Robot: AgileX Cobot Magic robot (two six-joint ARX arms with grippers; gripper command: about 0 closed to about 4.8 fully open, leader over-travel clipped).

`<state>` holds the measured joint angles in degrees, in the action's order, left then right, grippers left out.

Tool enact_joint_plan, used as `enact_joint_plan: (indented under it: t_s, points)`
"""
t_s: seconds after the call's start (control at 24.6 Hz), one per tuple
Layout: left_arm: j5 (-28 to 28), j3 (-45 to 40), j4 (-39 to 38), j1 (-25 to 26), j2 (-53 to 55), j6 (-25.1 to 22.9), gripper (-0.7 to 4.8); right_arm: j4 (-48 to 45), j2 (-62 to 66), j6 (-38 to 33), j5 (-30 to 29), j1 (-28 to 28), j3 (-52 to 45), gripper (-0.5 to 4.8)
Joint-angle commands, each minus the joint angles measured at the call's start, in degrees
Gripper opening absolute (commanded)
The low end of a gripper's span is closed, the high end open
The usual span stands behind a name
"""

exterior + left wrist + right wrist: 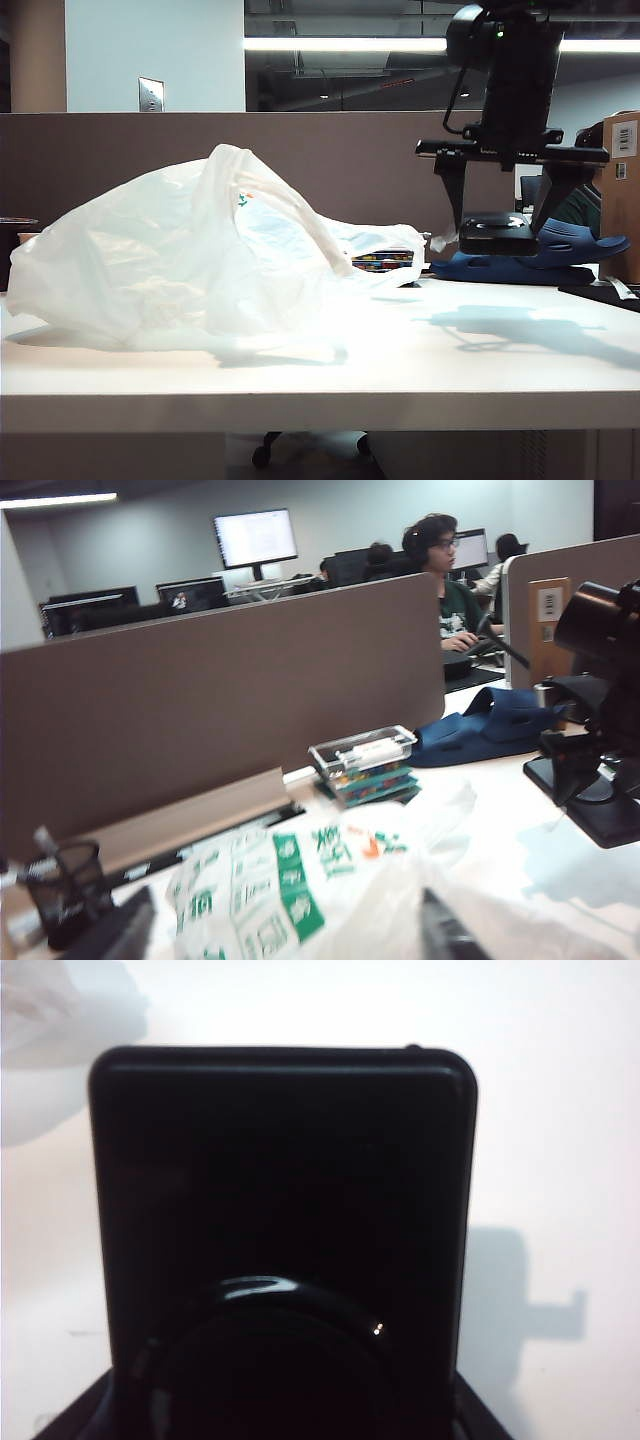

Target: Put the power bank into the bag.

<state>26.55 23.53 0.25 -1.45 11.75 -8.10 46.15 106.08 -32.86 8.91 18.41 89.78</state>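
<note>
We are looking across a white counter (420, 350) backed by a grey partition (100, 150). Lying on the left half of the counter is the bag (190, 260), crinkled, translucent white, billowing up with a loop handle arching over its top; the left wrist view is showing its green and orange printing (300, 880).

On the right, the right arm is hanging down above the counter, well apart from the bag. Its right tool (505, 232) is standing with fingers spread wide, gripping the power bank (498, 234) flat between the tips, raised clear of the surface and casting a shadow on it. In the right wrist view the power bank (280, 1220) is filling most of the frame as a black slab with rounded corners.

Behind it we are seeing blue clogs (560, 255), and between bag and clogs a small clear box (365, 755) on stacked items.

The left tool (290, 950) is hovering over the bag; only dark, blurred edges are showing, but it is well open.
</note>
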Motion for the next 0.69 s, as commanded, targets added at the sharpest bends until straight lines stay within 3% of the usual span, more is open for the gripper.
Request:
enact_joint_plan:
  t_s: [0.04, 0.33, 0.37, 0.41, 0.69]
  points:
    - [3.3, 5.22, 0.48, 0.07, 6.1, -2.21, 4.02, -0.31, -1.42, 0.57, -0.5, 0.04, 0.48, 2.6]
    - [8.9, 21.24, -0.37, -0.22, 28.26, -2.62, 4.15, 0.52, -3.5, 2.62, -1.88, -0.39, 0.5, 2.6]
    - [10.54, 25.05, -1.81, -0.52, 33.73, -2.62, 4.79, 0.72, -3.5, 2.93, -2.78, -0.57, 0.52, 2.6]
    - [10.71, 28.37, -4.28, -1.68, 38.05, -3.13, 4.79, 1.22, -3.5, 2.97, -2.89, -0.57, 0.5, 2.6]
    - [3.98, 35.43, -6.71, -10.51, 50.23, -12.98, 4.79, 1.03, -3.5, 3.54, -3.15, -0.63, 0.5, 2.6]
